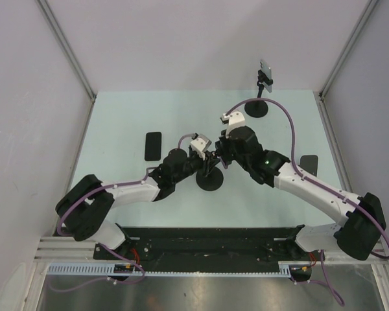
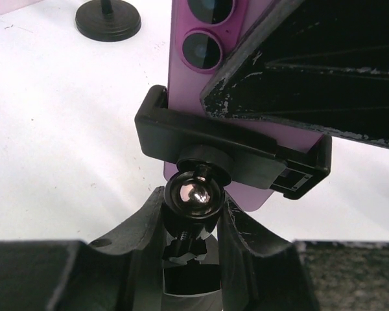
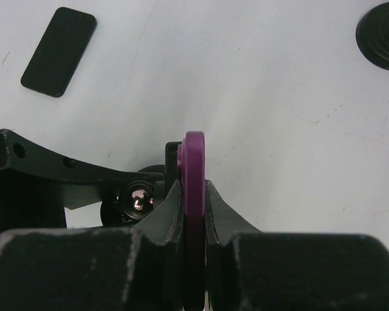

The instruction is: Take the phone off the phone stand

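A black phone [image 1: 153, 146] lies flat on the table [image 1: 117, 123] to the left, and a second stand [image 1: 258, 105] is at the far edge — both well apart from the arms. The purple phone [image 3: 194, 172] stands upright in the clamp of the phone stand [image 2: 214, 152], pinched edge-on by the right gripper [image 3: 193, 197]. The left gripper [image 2: 191, 207] is closed round the stand's neck — just under the ball joint.

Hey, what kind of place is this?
Probably a robot lab test cell: a white table boxed in by blank panels on aluminium framing, with two robot arms gripping a purple phone and its stand.
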